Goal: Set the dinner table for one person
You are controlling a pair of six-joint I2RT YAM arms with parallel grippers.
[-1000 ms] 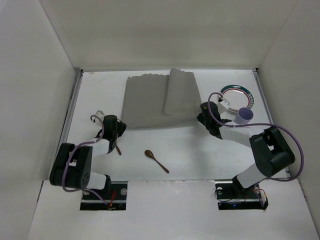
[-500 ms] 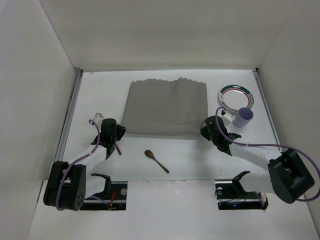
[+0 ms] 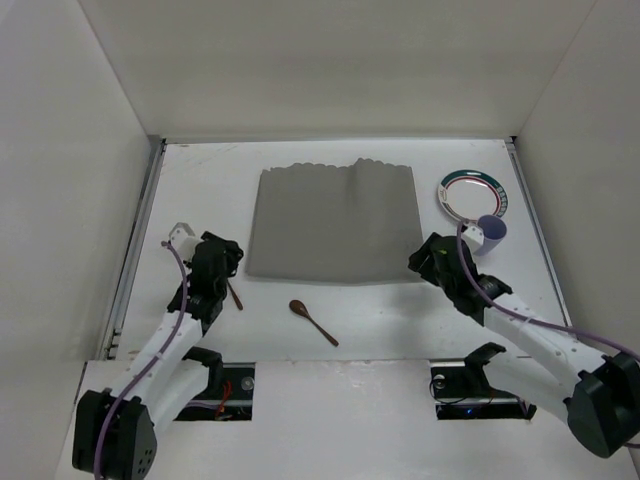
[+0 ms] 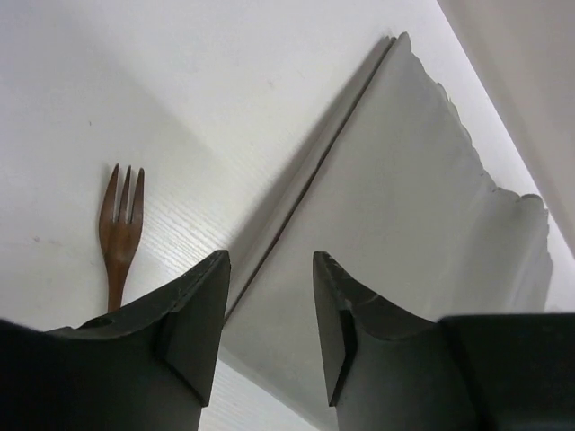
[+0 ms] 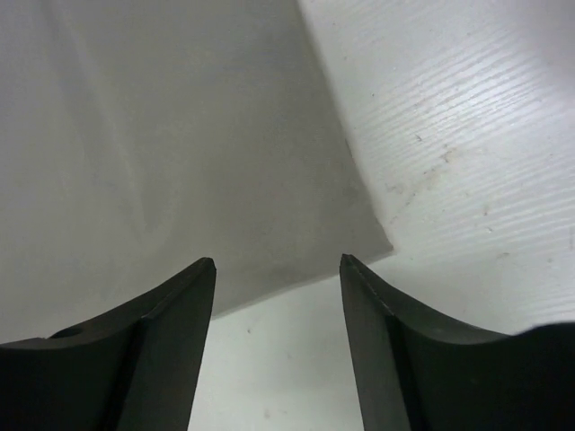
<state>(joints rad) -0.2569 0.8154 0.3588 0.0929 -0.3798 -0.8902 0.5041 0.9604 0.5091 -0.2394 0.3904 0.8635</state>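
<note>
On the white dinner table (image 3: 400, 315) a grey cloth mat (image 3: 330, 222) lies spread flat, with one low ridge near its right side. My left gripper (image 3: 226, 258) is open just off the mat's near left corner, with the mat (image 4: 404, 224) showing between empty jaws (image 4: 269, 260). A wooden fork (image 4: 119, 235) lies beside it on the left. My right gripper (image 3: 428, 258) is open at the mat's near right corner (image 5: 180, 153), its jaws (image 5: 277, 262) empty. A wooden spoon (image 3: 312, 320) rests in front of the mat.
A round plate with a green and red rim (image 3: 472, 193) sits at the back right, and a purple cup (image 3: 491, 233) stands at its near edge, close to my right arm. White walls close in the table on three sides.
The mat's right half was folded over; it has been drawn out flat. Both grippers let go of its near corners and opened.
</note>
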